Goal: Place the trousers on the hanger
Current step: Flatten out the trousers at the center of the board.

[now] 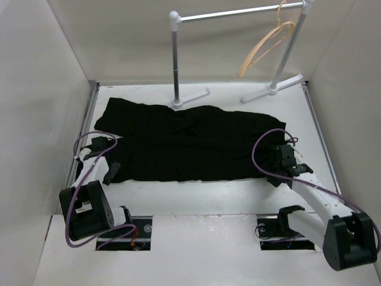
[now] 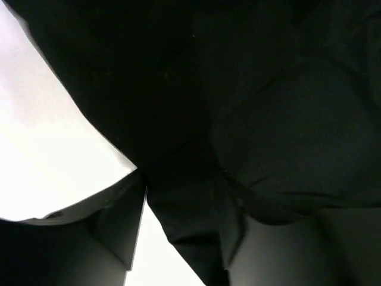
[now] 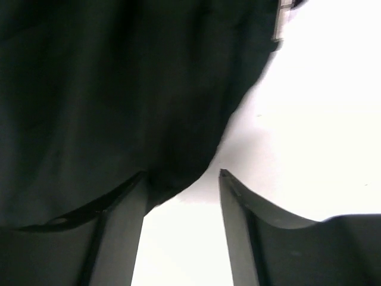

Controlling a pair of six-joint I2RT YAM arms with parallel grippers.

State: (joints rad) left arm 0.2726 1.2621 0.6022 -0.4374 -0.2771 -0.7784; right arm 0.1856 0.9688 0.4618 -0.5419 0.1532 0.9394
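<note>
The black trousers [image 1: 190,140] lie spread flat across the middle of the table. The tan wooden hanger [image 1: 266,47] hangs by its hook on the rail at the back right, bare. My left gripper [image 1: 111,170] sits low at the trousers' near left corner. In the left wrist view it [image 2: 190,187] is open, with a fold of the black cloth [image 2: 190,226] lying between the jaws. My right gripper [image 1: 280,152] is at the trousers' right end. In the right wrist view it [image 3: 182,176] is open, with the cloth edge [image 3: 172,173] at the left fingertip and white table between the jaws.
The white-and-grey rail stand [image 1: 175,59] stands at the back, its feet just behind the trousers. White walls close the table on the left, right and back. Purple cables [image 1: 262,161] loop over both arms.
</note>
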